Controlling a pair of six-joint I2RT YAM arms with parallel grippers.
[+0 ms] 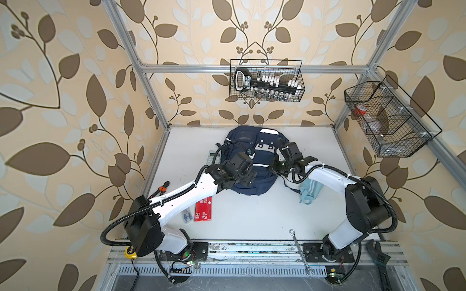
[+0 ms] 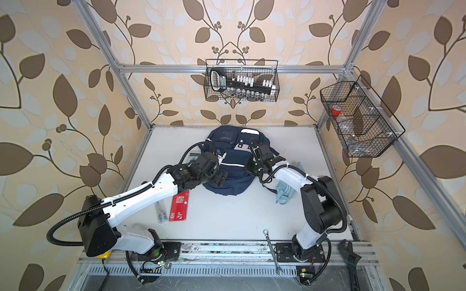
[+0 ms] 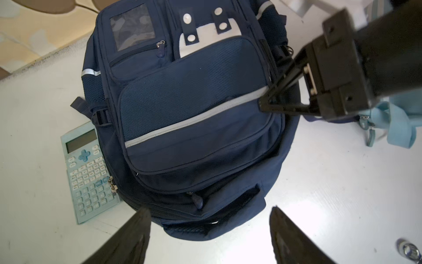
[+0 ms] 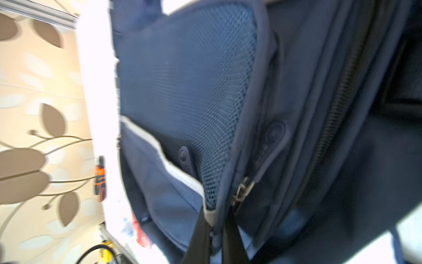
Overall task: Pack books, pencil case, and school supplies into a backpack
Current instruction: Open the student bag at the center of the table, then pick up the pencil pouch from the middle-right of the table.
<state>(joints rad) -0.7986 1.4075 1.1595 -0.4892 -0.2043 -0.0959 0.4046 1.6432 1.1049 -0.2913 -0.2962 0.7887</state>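
The backpack lies flat on the table, face up, its bottom close to the middle of the far edge and its top handle pointing at the near edge. It shows in both top views.

Over on its right flank, the right gripper comes in low. The jaws are pressed together right at the end of the white stripe, and the right wrist view shows the front pocket's piped rim nipped between the fingers. The shot is blurred, but that is fabric in there.

The left gripper hangs above the handle end of the backpack, jaws spread wide, nothing in them.

The calculator lies towards the table's left edge. It is hard against the backpack's side, one long edge tucked just under the fabric.

The pencil case lies crumpled towards the right edge, partly under the right arm.

Towards the near-left corner lies the red booklet, with the clear box just beside it on the left-edge side. Both are well apart from the backpack.
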